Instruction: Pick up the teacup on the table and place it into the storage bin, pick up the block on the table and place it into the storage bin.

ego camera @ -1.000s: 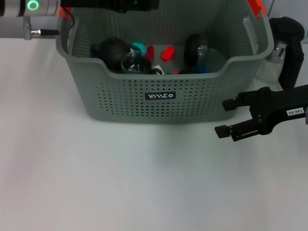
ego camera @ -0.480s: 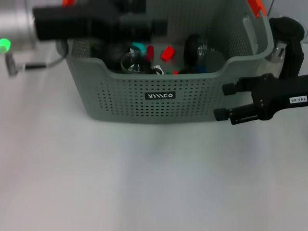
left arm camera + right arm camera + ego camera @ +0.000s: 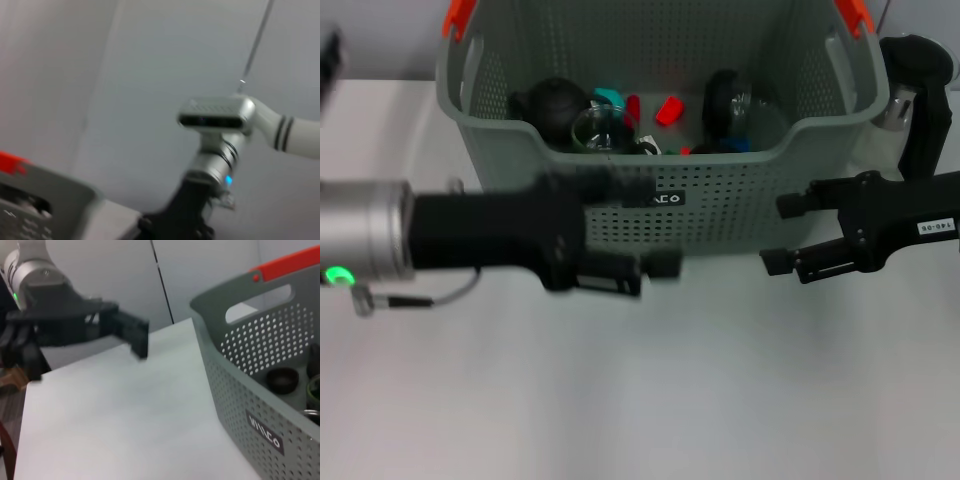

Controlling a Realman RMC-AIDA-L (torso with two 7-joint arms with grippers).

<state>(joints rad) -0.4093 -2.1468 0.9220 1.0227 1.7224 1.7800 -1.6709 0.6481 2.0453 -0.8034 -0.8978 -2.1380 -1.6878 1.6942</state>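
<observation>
1. Tabletop: bare white surface in front of the storage bin (image 3: 660, 190); no teacup or block shows on it, so both picks look finished or nearly so.
2. Left gripper (image 3: 620, 272): it has swung forward from above the bin's back rim, where it was a second ago, and now hangs high over the table just in front of the bin, partly hiding the black label. It is blurred; its fingers are apart, and nothing shows in them. This reads as a withdrawal after a drop.
3. Right gripper (image 3: 782, 235): beside the bin's front right corner, fingers apart and empty, slightly closer to the bin than before.
4. Storage bin: grey-green perforated basket with orange handle tips. Inside lie a dark round teapot-like object (image 3: 552, 108), a clear glass cup (image 3: 598, 130), small red pieces (image 3: 668, 110) and other dark items. Which of these is the task's teacup or block I cannot say.
</observation>
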